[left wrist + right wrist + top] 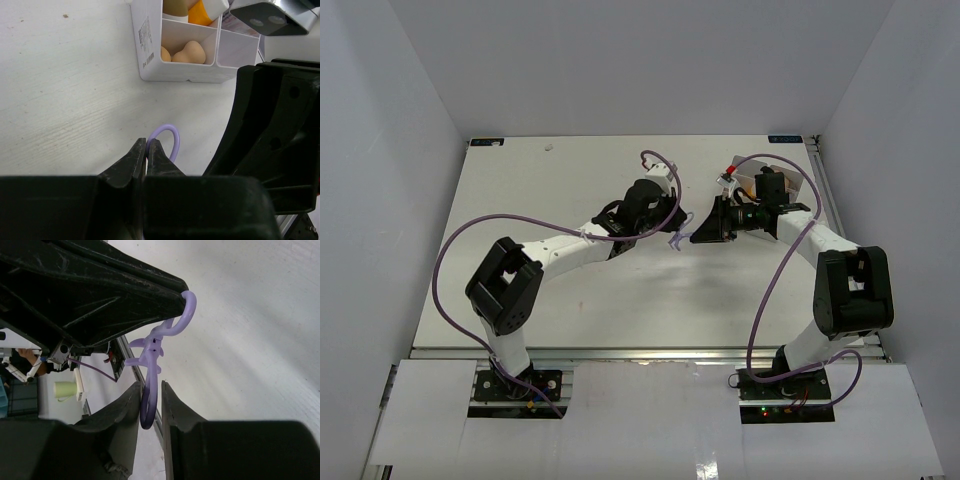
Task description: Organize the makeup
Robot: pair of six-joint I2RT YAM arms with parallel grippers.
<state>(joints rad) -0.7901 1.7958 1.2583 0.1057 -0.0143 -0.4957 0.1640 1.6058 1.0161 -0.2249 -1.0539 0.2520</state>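
Where the two arms meet over the middle of the bench [520, 200], one item of makeup is held at one end while the right gripper closes about the other.

- Purple looped tool [152, 347]: thin plastic, a loop at each end and short prongs along the stem. It is lifted clear of the bench, between the two grippers and near the tray's corner. In the top view it is a small purple mark [677, 239] between the black finger tips.
- Left gripper [146, 150]: jaws pinched almost together on the tool's upper loop, with the lilac curve standing out beyond the tips. From the right wrist it is the large black wedge [181, 293] with the loop hooked at its point.
- Right gripper [150, 392]: jaws drawn narrow about the tool's lower loop, which lies against one finger with a gap before the other.
- White tray [150, 50]: divided into compartments, resting on the bench beyond the left gripper.
- Beige egg sponges [192, 52]: two, side by side in the tray's corner compartment.
- Orange tube [200, 15]: in the compartment behind the sponges, partly cut off by the frame edge.
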